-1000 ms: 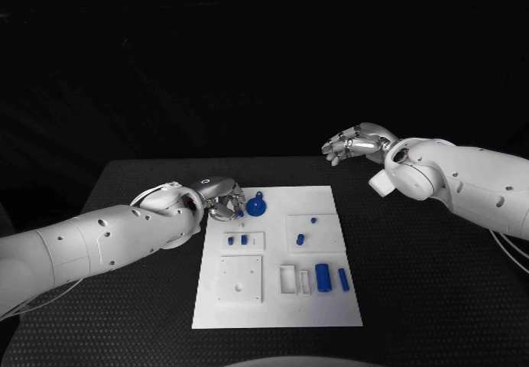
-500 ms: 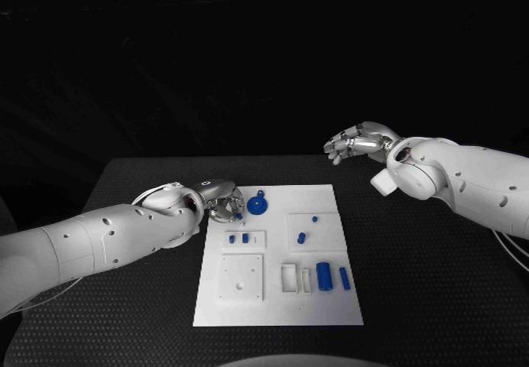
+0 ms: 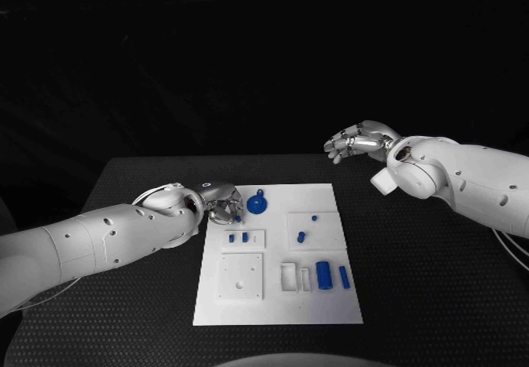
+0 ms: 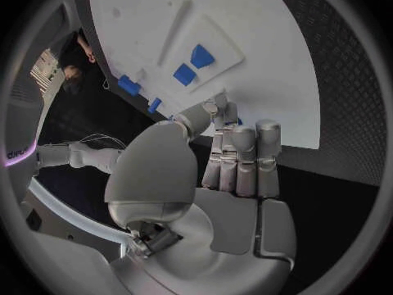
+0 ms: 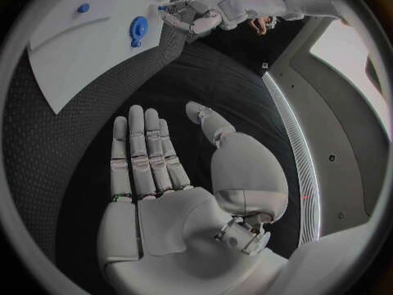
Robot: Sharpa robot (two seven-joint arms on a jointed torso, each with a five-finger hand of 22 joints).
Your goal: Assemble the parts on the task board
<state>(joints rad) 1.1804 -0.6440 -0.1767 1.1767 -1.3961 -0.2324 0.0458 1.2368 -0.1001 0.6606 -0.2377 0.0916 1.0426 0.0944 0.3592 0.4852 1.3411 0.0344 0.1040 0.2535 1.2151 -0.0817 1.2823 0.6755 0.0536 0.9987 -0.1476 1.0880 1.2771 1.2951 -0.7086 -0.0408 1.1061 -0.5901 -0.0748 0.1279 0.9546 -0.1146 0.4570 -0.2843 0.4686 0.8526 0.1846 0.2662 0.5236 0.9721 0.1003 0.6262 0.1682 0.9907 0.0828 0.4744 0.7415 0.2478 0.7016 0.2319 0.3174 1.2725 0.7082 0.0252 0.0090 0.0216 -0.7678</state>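
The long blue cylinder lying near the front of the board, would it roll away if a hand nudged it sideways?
Probably yes. The long blue cylinder looks round and lies flat on the smooth white task board, so a sideways nudge could roll it. It looks rigid, likely light plastic. The thinner blue rod beside it might stop it on that side.

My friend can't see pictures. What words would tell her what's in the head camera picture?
A white task board with small blue parts lies on a black table. The robot's left hand sits at the board's far left corner, beside a round blue part; its right hand hangs open, above the table near its far edge.
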